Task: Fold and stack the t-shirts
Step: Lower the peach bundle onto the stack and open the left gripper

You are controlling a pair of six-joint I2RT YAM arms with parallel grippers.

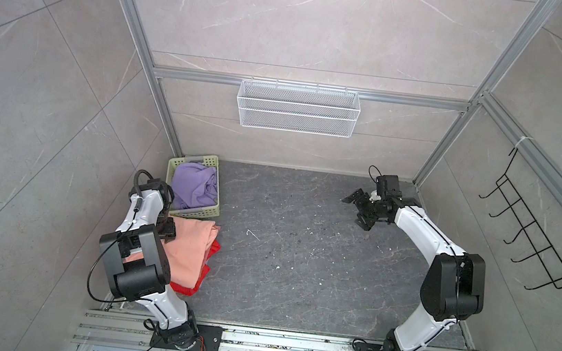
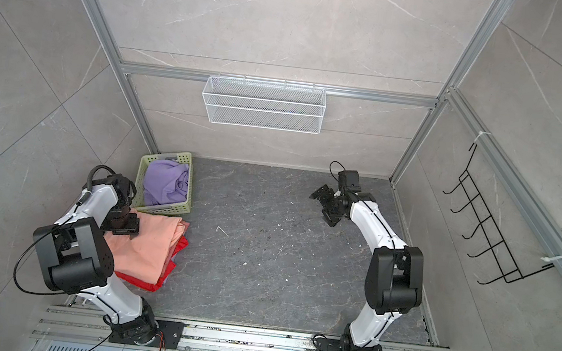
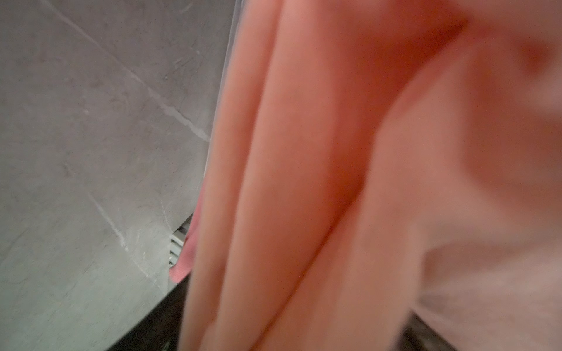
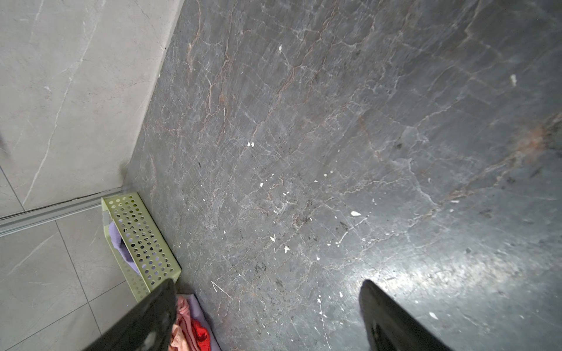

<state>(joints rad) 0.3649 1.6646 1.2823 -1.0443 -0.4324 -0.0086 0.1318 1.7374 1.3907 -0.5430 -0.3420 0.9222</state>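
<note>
Seemingly, the left gripper [image 2: 125,226] is poised on the corner of the peach shirt [image 1: 187,256] nearest the basket [image 1: 196,214]; its jaws are parted, the wrist view being filled with blurred cloth. That shirt is laid folded atop a red shirt [image 1: 184,287], forming a stack. A lavender shirt [image 1: 194,184] is seen crumpled inside the basket, judged yet to be folded. The right gripper [image 1: 355,210] is held wide apart, empty, well away.

You're looking at crumpled t-shirt [image 1: 193,186] lying in plastic basket [image 1: 196,214], back left; t-shirt stack [image 1: 188,252] sitting just before it; mesh basket [image 1: 297,113] hanging behind, centre.
</note>
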